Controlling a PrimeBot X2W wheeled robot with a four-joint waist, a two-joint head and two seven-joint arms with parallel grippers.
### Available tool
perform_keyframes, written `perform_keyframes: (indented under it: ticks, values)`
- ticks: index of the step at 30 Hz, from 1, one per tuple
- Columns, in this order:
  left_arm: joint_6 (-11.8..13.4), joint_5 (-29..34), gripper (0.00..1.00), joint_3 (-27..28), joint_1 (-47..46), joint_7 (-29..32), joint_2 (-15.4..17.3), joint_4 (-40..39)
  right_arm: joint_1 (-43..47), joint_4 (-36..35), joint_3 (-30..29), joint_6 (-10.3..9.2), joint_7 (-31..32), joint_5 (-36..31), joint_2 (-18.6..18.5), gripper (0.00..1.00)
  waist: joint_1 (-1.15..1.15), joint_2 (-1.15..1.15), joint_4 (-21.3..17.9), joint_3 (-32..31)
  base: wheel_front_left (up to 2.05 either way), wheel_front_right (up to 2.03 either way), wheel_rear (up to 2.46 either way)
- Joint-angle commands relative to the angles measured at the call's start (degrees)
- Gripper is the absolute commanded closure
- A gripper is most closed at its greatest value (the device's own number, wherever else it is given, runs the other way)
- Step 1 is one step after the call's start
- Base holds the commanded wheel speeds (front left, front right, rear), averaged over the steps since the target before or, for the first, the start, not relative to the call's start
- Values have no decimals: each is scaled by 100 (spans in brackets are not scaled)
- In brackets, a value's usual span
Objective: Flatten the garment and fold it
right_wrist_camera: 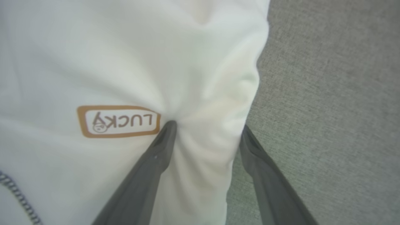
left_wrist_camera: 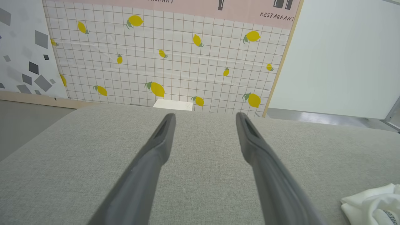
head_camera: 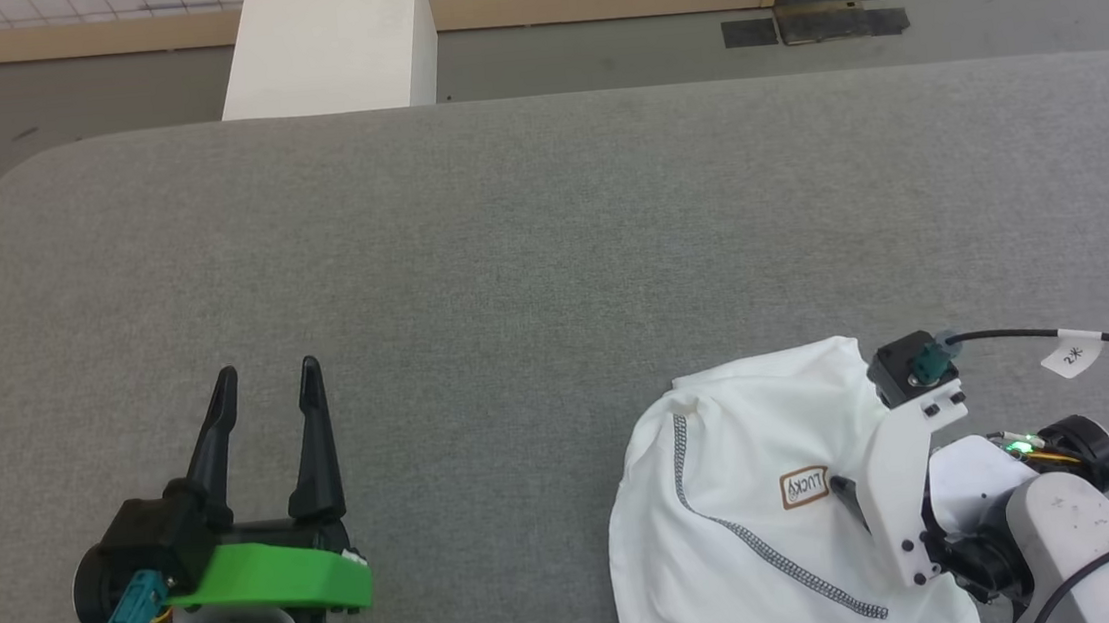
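The garment (head_camera: 751, 495), a white shirt with dark zigzag stitching and a brown "LUCKY" label, lies bunched at the near right of the grey padded surface (head_camera: 508, 235). My right gripper (head_camera: 846, 487) points down into it. In the right wrist view the right gripper (right_wrist_camera: 206, 126) is open and straddles a fold at the edge of the garment (right_wrist_camera: 125, 62); one fingertip presses in beside the label, the other is outside the edge. My left gripper (head_camera: 267, 375) rests open at the near left, away from the shirt. The left gripper (left_wrist_camera: 204, 117) holds nothing, with the garment (left_wrist_camera: 375, 203) at lower right.
A rigid white box (head_camera: 330, 40) stands beyond the far edge of the surface, against a tiled lemon-print wall panel (left_wrist_camera: 175, 62). A black cable with a paper tag (head_camera: 1070, 352) runs from the right wrist. Grey floor lies beyond the rounded left corner.
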Motion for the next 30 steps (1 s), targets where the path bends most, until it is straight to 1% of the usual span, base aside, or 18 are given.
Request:
perform_keyframes:
  ticks: [1,3,4,5,6,13,17,20,24,26,30]
  values:
    - [-27,53,0,-13,-83,-21,-16,-6,124,244,159,-6,114,62,59,0,0,57,39,28,0,0,0]
    - [-28,53,0,-19,-92,-21,-24,6,128,337,218,-6,165,138,48,0,0,57,55,37,0,0,0]
    - [-28,53,0,-21,-95,-21,-27,13,125,371,239,-6,174,186,39,54,0,57,62,35,0,0,0]
    - [-28,52,0,-23,-101,-21,-30,21,117,406,263,-6,170,252,22,98,0,57,71,30,0,0,0]
    - [-29,50,0,-25,-103,-21,-33,34,111,435,303,-6,198,308,-12,100,0,57,79,19,0,0,0]
    - [-32,52,0,-28,-42,-21,-46,87,-62,237,529,-6,88,550,-273,100,0,57,44,-113,0,0,0]
    - [-34,23,0,-59,-14,-21,-55,96,-209,-105,842,-6,56,714,-607,100,0,57,-85,-154,0,0,0]
    - [-34,-5,0,-58,58,-21,-65,31,-331,-423,1081,-6,162,867,-1093,100,0,57,-346,-117,0,0,0]
    - [-35,6,0,-91,54,-21,-73,-70,-550,-763,1193,-6,322,1098,-1756,100,0,57,-857,88,0,0,0]
    - [-36,31,0,-123,-11,-21,-65,-117,-681,-853,1209,-6,366,1177,-2074,100,0,57,-1130,248,0,0,0]
    - [-37,113,0,-213,-227,-21,3,-219,-971,-819,1105,-6,363,1293,-2541,100,0,57,-1587,645,0,0,0]
